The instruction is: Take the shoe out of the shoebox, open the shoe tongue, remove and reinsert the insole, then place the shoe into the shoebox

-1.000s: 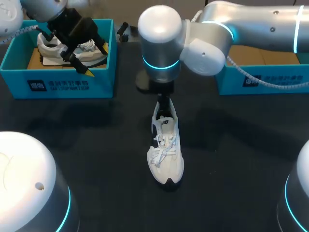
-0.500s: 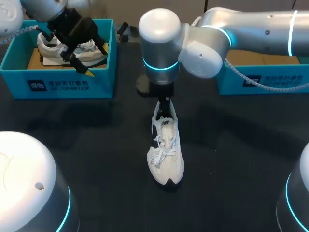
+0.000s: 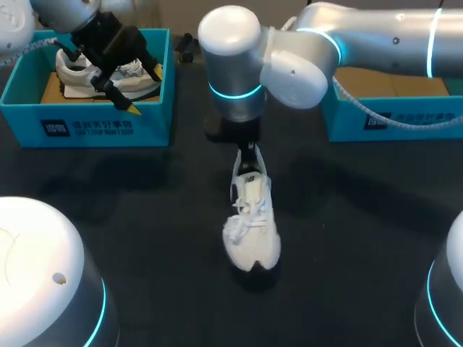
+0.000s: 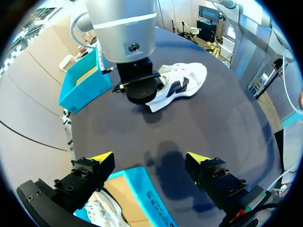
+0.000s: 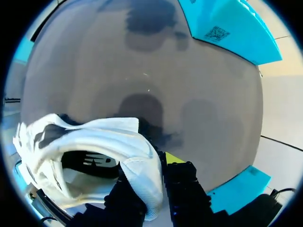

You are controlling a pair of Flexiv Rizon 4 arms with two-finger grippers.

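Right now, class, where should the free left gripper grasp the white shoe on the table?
Probably the forefoot, across its width, from above: the white shoe lies laces-up, toe toward the robot, with the right gripper shut on its heel.

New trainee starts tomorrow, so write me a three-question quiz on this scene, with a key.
1. True or false: the left jaws are clamped shut.
2. The right jaws hold the white shoe by its: A toe, B heel, C laces.
3. How many blue shoeboxes stand on the table?
Key: 1 false, they stand open over the left shoebox; 2 B; 3 two, the other being the right shoebox.
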